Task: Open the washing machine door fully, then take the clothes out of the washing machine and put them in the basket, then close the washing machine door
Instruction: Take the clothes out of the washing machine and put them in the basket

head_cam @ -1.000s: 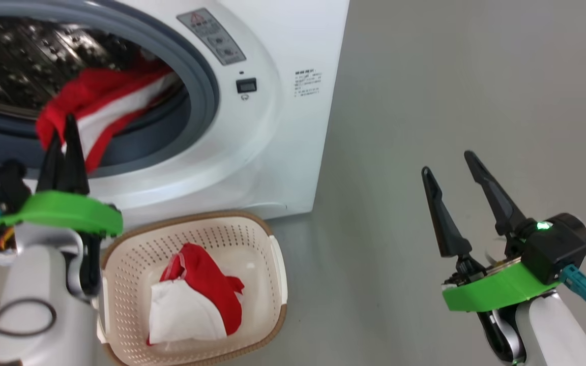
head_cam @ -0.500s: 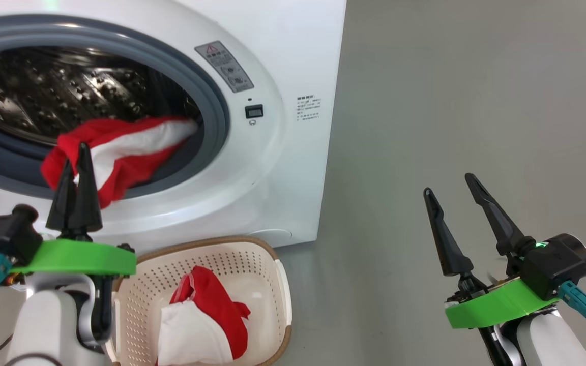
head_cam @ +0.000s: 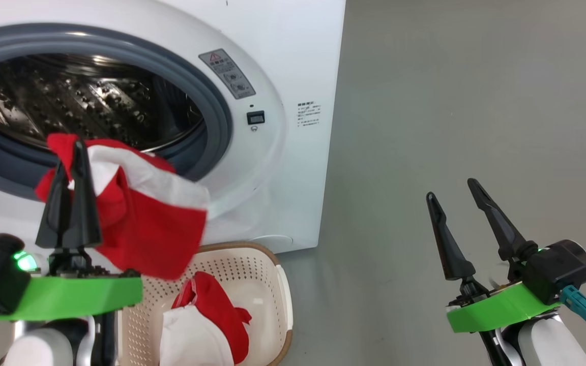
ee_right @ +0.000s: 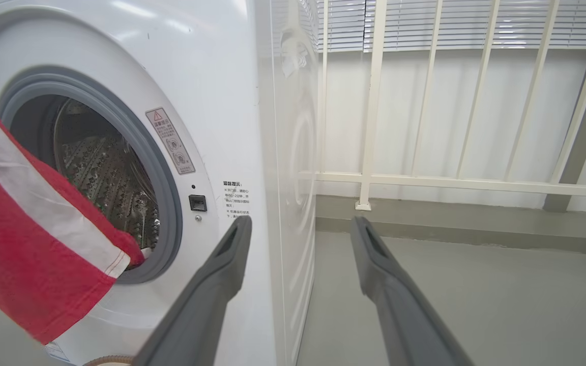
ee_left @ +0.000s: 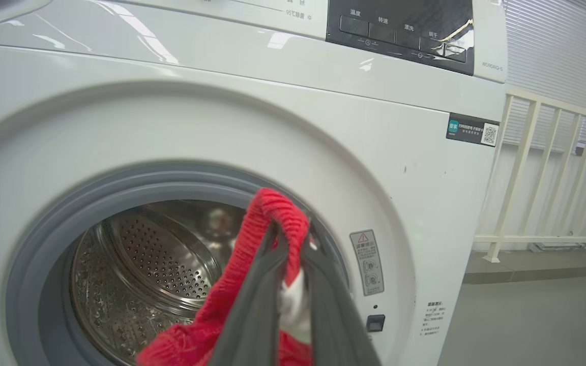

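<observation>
The white washing machine (head_cam: 293,66) fills the upper left of the head view, its drum (head_cam: 69,101) open behind the grey rubber ring. My left gripper (head_cam: 71,147) is shut on a red garment with a white stripe (head_cam: 155,223), which hangs in front of the opening and above the basket (head_cam: 252,264). The left wrist view shows that red garment (ee_left: 267,218) pinched at the fingertips. More red and white clothes (head_cam: 206,325) lie in the cream basket. Off to the right, my right gripper (head_cam: 453,190) stands open over bare floor. The washing machine door is out of view.
Grey floor (head_cam: 476,101) stretches to the right of the machine. A white railing (ee_right: 425,178) with blinds behind it runs along the wall past the machine's side.
My left gripper has drawn the red garment out of the drum, and it now hangs outside the opening over the basket. The head view has tilted up slightly. The right gripper stays put.
</observation>
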You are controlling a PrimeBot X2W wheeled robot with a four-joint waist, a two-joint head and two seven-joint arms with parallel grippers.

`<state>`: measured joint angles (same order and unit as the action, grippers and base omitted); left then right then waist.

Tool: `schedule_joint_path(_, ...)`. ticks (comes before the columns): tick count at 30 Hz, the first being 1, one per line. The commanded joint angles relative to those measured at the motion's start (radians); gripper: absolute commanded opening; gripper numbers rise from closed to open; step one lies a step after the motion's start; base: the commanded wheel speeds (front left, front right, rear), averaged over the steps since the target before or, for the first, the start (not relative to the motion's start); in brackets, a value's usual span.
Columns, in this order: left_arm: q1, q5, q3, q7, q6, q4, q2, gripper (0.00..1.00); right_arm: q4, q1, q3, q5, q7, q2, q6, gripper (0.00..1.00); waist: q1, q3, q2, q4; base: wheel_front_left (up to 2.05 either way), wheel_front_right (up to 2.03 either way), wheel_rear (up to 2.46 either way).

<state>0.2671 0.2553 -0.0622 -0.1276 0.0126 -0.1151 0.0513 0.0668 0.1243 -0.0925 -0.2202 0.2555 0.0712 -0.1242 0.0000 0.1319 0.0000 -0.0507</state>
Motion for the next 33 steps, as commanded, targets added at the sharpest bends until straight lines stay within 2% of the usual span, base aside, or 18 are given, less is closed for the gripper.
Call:
schedule_joint_path(1, -0.008, 0.002, -0.019, 0.019, -0.013, -0.064, 0.013, 0.00, -0.030, 0.010, -0.017, -0.009, 0.006, 0.000, -0.007, 1.00, 0.0000, 0.013, 0.0000, 0.004, 0.00, 0.00, 0.00)
schedule_joint_path(8, -0.027, 0.038, -0.004, 0.040, -0.022, -0.021, 0.009, 0.00, -0.034, 0.029, -0.023, -0.009, 0.006, -0.004, -0.007, 1.00, 0.0000, 0.058, 0.0000, 0.005, 0.00, 0.00, 0.00)
schedule_joint_path(11, -0.017, 0.057, 0.004, 0.033, -0.019, 0.046, 0.007, 0.00, -0.033, 0.040, -0.024, -0.008, 0.006, -0.004, -0.007, 1.00, 0.0000, 0.084, 0.0000, 0.004, 0.00, 0.00, 0.00)
schedule_joint_path(33, 0.199, 0.157, 0.029, -0.049, 0.036, 0.703, 0.006, 0.00, -0.047, 0.122, -0.035, 0.004, 0.006, -0.002, -0.007, 1.00, 0.0000, 0.271, 0.0000, -0.015, 0.00, 0.00, 0.00)
